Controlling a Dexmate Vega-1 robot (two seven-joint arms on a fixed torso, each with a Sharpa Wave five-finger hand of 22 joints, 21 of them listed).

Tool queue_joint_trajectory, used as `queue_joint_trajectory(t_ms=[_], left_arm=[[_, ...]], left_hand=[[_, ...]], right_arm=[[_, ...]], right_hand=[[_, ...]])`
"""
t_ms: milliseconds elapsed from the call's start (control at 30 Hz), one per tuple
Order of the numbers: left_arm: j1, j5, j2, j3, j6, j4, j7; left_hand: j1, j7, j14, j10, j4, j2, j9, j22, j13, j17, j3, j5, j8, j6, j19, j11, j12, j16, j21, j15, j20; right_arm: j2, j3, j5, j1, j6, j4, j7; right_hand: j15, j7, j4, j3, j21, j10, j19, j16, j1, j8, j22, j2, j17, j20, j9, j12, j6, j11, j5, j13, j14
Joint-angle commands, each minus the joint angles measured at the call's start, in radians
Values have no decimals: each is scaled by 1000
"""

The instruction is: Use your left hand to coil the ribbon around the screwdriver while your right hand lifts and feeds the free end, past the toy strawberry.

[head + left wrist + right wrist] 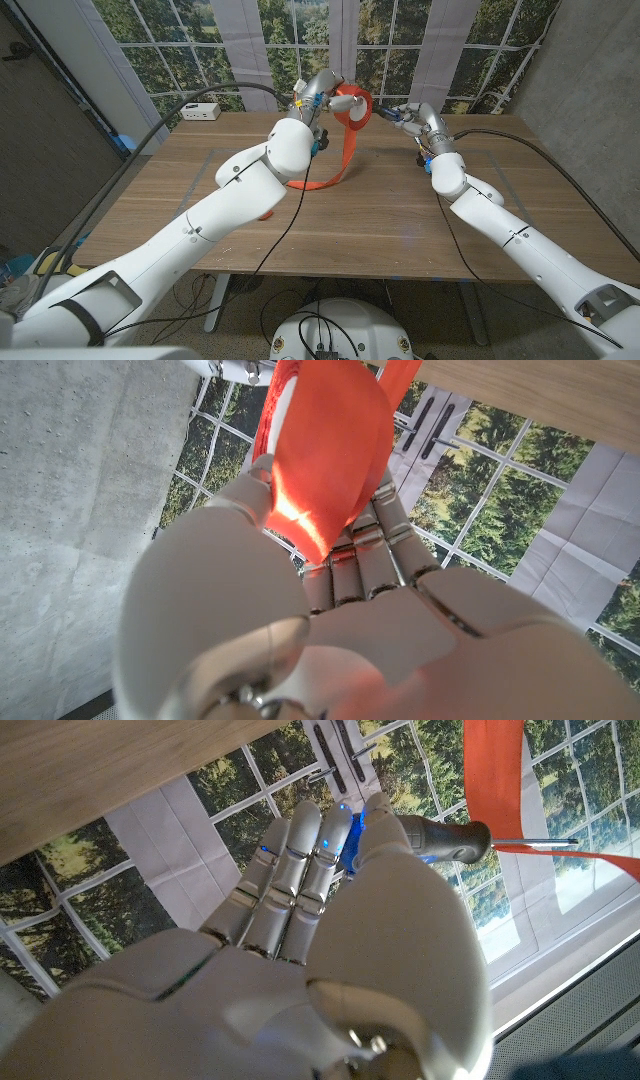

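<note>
Ribbon [345,125] looped in left hand [318,92]; right hand [412,116] grips screwdriver [455,840]

From the head we looked down over the table [200,215]; each wrist camera sat close behind its hand, seemingly inverted, sharing the ribbon [345,135].

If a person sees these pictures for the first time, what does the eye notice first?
First the bright orange ribbon, looped in the air over the far middle of the table and trailing down onto it. The left hand holds the loop up; opposite it, the right hand grips a screwdriver.
</note>
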State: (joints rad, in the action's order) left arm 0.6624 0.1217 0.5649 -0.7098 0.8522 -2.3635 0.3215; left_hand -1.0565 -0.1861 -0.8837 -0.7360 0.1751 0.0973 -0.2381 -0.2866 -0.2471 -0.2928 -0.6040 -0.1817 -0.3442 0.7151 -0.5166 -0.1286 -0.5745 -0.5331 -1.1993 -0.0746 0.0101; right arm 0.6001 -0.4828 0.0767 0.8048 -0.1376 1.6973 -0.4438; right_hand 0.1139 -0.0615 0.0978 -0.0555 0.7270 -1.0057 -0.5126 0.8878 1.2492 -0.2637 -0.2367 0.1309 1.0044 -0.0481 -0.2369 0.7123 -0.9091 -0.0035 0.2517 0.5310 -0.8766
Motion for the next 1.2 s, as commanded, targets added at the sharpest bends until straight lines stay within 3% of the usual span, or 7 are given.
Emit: queue_joint_trajectory(t_ms=[33, 300, 633, 1200], left_arm=[[8, -39, 4, -8, 23, 10, -3], [14, -101, 9, -18, 32, 40, -35], [13, -165, 26, -10, 119, 50, -34], [27, -271, 45, 69, 238, 63, 39]], left_hand=[[-82, 123, -196, -228, -8, 73, -19, 2, -197, -104, -36, -10, -6, 177, 7, 233, -46, 0, -10, 259, 2], [-81, 121, -201, -229, -8, 71, -21, 8, -203, -101, -37, -10, -5, 181, 9, 233, -48, 4, -20, 258, 2], [-84, 116, -199, -232, -6, 72, -24, 16, -207, -105, -37, -10, 0, 182, 14, 229, -46, 5, -33, 256, 3], [-88, 115, -198, -232, -6, 72, -28, 30, -211, -105, -36, -10, 7, 183, 22, 230, -41, 10, -53, 253, 4]], right_arm=[[-18, 28, -92, 6, 36, -12, 6], [-23, 29, -112, 2, 37, -21, -4], [-26, 44, -130, 11, 60, -30, -33], [-28, 64, -181, 23, 164, -74, -18]], right_hand=[[96, 60, 2, 7, 10, -8, -2, 11, -7, -1, -2, 31, 0, -8, -69, -1, -250, -2, 5, 5, -9], [96, 60, 3, 7, 17, -6, 2, 19, -5, 3, 1, 32, -6, -8, -71, -2, -248, -4, 4, 7, -5], [96, 61, 3, 7, 27, -8, 4, 28, -4, 6, 4, 34, -11, -7, -74, -4, -249, -2, 4, 6, 0], [96, 59, 1, 7, 40, -6, 11, 37, -5, 11, 8, 35, -12, -9, -76, -6, -250, -3, 3, 10, 9]])
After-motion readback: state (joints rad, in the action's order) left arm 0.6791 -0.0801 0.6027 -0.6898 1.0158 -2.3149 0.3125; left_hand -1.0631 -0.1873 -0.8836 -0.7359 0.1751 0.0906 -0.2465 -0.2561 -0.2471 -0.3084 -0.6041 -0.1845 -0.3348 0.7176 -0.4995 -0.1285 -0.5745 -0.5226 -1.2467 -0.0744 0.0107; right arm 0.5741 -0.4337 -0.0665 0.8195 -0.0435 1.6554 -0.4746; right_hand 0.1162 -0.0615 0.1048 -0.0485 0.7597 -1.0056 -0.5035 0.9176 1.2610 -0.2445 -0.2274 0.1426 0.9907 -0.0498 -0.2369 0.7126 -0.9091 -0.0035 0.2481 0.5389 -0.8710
